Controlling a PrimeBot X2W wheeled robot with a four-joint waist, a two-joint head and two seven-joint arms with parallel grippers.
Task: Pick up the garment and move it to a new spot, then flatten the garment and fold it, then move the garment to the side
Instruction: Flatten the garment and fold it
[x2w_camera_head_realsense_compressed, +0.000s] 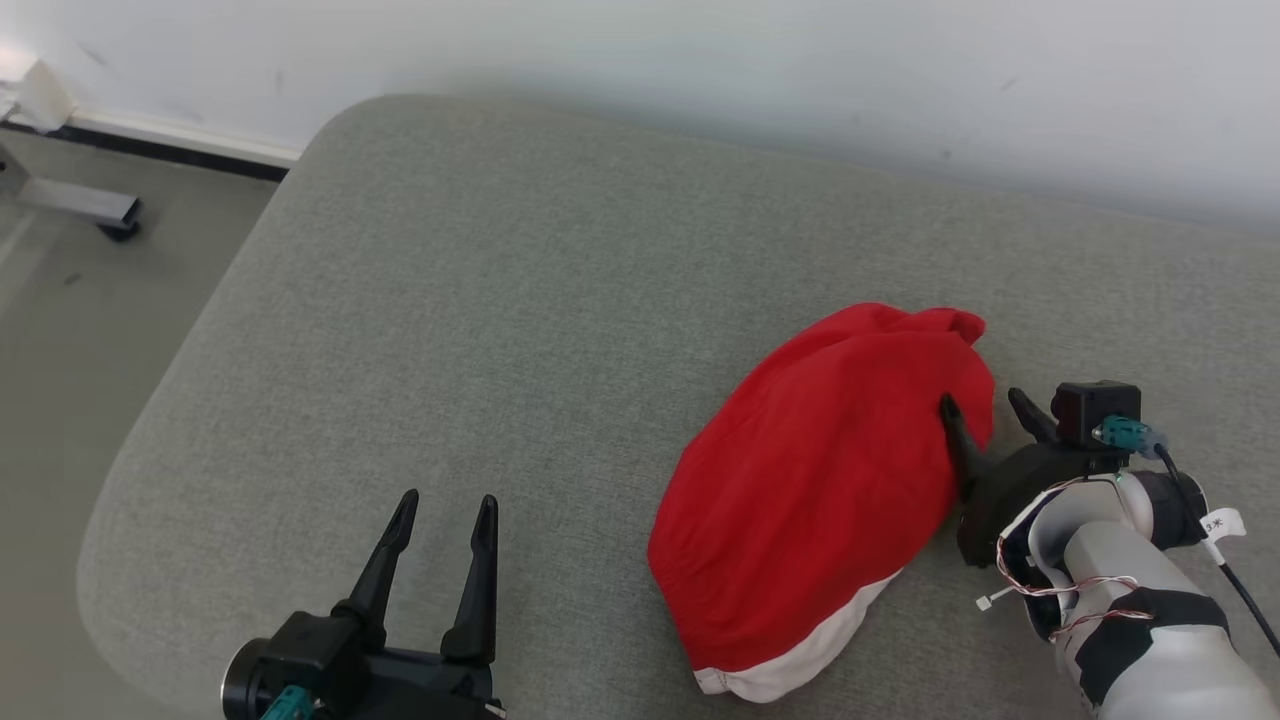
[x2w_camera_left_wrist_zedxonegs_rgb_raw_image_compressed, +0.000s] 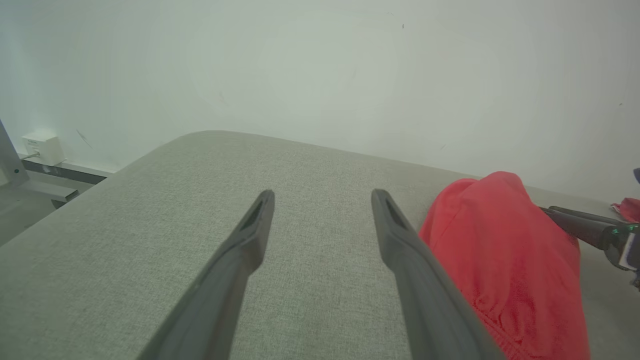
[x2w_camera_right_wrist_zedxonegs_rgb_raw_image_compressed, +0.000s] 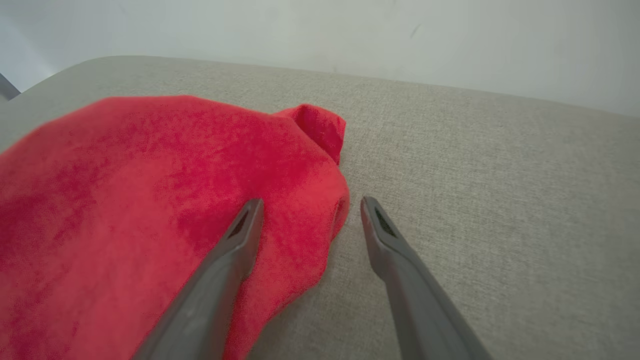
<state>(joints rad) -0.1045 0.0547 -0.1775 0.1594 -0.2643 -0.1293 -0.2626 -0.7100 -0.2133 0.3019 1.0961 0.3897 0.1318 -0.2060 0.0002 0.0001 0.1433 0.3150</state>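
Grey cushion (x2w_camera_head_realsense_compressed: 500, 280): two garments (x2w_camera_head_realsense_compressed: 830, 480), two grippers (x2w_camera_head_realsense_compressed: 448, 498) (x2w_camera_head_realsense_compressed: 980, 397) (both spread).

A broad grey upholstered cushion (x2w_camera_head_realsense_compressed: 500, 300) with a rounded corner stretches out in front, its woven fabric smooth and even, and its far edge runs close along a plain white wall (x2w_camera_head_realsense_compressed: 700, 60). Off the cushion's left side lies a pale floor (x2w_camera_head_realsense_compressed: 60, 330), where a white skirting board (x2w_camera_head_realsense_compressed: 180, 150) with a dark strip under it meets the wall. A grey metal bar (x2w_camera_head_realsense_compressed: 85, 205) with a dark foot rests on the floor there, and a small white box (x2w_camera_left_wrist_zedxonegs_rgb_raw_image_compressed: 42, 148) sits low against the wall.
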